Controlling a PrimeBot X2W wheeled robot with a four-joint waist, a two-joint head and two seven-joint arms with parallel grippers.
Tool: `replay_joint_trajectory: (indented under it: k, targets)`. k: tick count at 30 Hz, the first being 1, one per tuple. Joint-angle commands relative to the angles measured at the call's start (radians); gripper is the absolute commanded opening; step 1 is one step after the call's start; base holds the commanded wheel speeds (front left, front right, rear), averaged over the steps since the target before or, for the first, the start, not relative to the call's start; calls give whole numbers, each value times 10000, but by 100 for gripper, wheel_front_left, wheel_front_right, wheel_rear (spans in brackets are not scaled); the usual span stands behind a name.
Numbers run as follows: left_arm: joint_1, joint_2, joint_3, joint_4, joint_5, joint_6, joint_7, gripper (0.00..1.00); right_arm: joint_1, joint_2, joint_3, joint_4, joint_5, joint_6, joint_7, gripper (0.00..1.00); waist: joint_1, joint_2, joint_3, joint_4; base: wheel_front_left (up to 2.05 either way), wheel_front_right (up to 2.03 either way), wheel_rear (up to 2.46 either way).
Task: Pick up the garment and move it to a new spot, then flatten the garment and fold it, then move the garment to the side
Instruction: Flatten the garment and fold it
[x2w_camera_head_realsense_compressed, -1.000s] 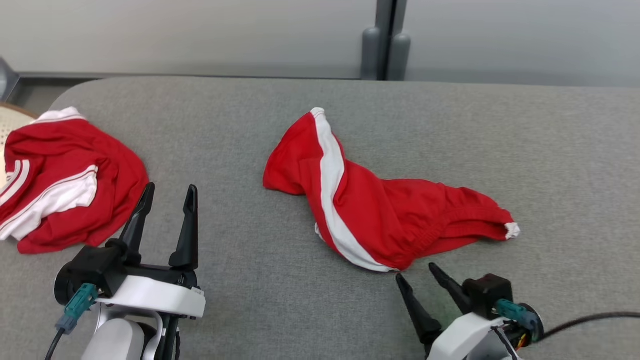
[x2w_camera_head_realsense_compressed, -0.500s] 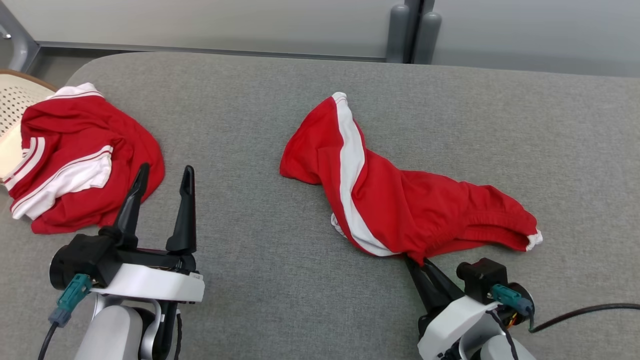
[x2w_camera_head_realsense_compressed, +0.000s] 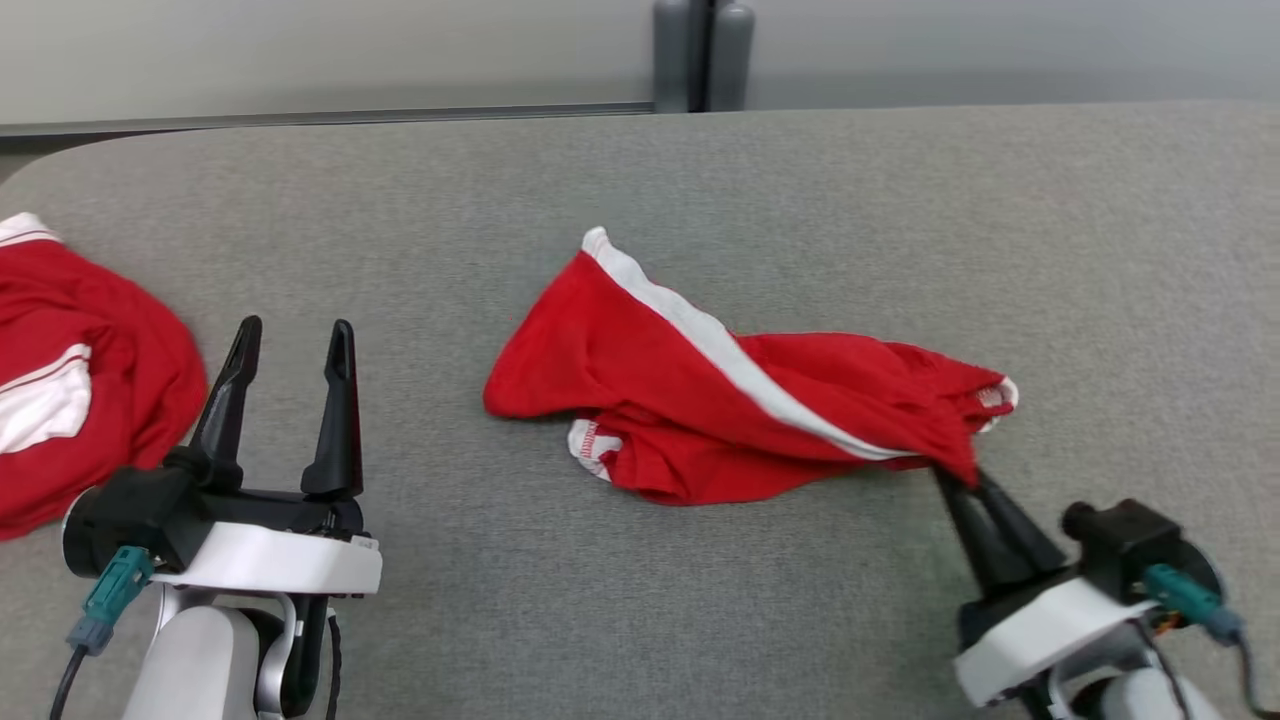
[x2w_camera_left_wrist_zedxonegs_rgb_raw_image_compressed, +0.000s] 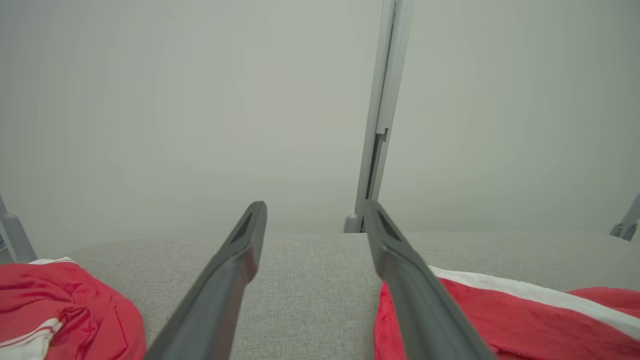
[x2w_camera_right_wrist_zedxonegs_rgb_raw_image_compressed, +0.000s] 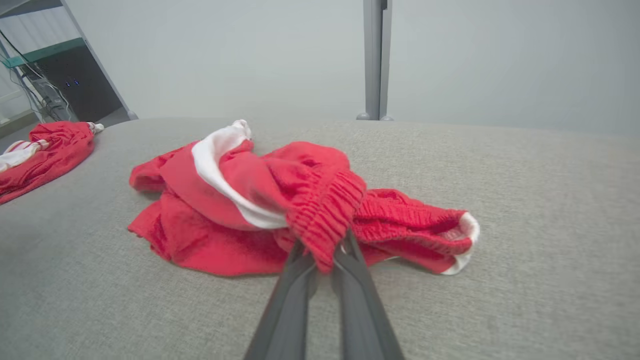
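The right fingers (x2w_camera_head_realsense_compressed: 1000, 540) are pinching shut on the waistband (x2w_camera_right_wrist_zedxonegs_rgb_raw_image_compressed: 325, 215) of the red shorts (x2w_camera_head_realsense_compressed: 720, 420), which are lying crumpled mid-counter (x2w_camera_head_realsense_compressed: 600, 600). The left fingers (x2w_camera_head_realsense_compressed: 333, 420) are hovering wide open, holding nothing, near a second red garment (x2w_camera_head_realsense_compressed: 90, 390).

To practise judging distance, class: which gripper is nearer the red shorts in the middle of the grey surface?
Right. The right gripper is shut on the red shorts, gripping their near edge; the left gripper hangs open, apart from them, off to their left.

fingers (x2w_camera_head_realsense_compressed: 338, 410): long, black, tapered; wrist shells (x2w_camera_head_realsense_compressed: 270, 565): white; connectors (x2w_camera_head_realsense_compressed: 110, 595): teal; cables (x2w_camera_head_realsense_compressed: 68, 685): dark
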Motion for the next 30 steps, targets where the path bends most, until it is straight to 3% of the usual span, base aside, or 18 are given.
replay_joint_trajectory:
  k: [1, 5, 10, 16, 25, 26, 27, 28, 30]
  targets:
    - [-157, 12, 65, -8, 83, -59, 3, 100, 106, -145, -262, -239, -73, -3, 95, 0, 0, 0, 143, -212, 0, 0, 0]
    - [-347, -38, 114, 0, 176, -169, 3, 100, 342, -460, -1279, -814, -133, -3, 483, 0, 0, 0, 325, -280, 0, 0, 0]
    - [-638, -167, 35, 86, 264, -282, 3, 100, -7, -363, -1843, -973, 6, -3, 808, 0, 0, 0, 637, -114, 0, 0, 0]
    - [-999, -360, -96, 185, 298, -437, 1, 100, -972, -162, -1770, 151, 335, -3, 1005, 0, 0, 0, 1120, 147, 0, 0, 0]
    - [-1352, -484, -141, 280, 376, -550, 2, 100, -2203, 28, -1470, 2176, 791, -3, 189, 0, 0, 0, 1596, 180, 0, 0, 0]
    - [-1369, -478, -116, 282, 405, -558, 2, 100, -2237, 101, -1454, 2306, 868, -3, 48, 38, 0, 0, 1600, 146, 0, 0, 0]
    - [-1360, -464, -84, 281, 433, -560, 2, 100, -2261, 99, -1381, 2410, 863, -3, -60, 84, 0, 0, 1596, 104, 0, 0, 0]
    - [-1338, -449, -54, 295, 454, -571, 2, 100, -2266, 81, -1360, 2468, 883, -3, -176, 100, 0, 0, 1581, 58, 0, 0, 0]
    - [-1269, -424, 16, 321, 477, -587, 1, 100, -2129, 112, -1396, 2467, 1009, -3, -397, 100, 0, 0, 1521, -32, 0, 0, 0]
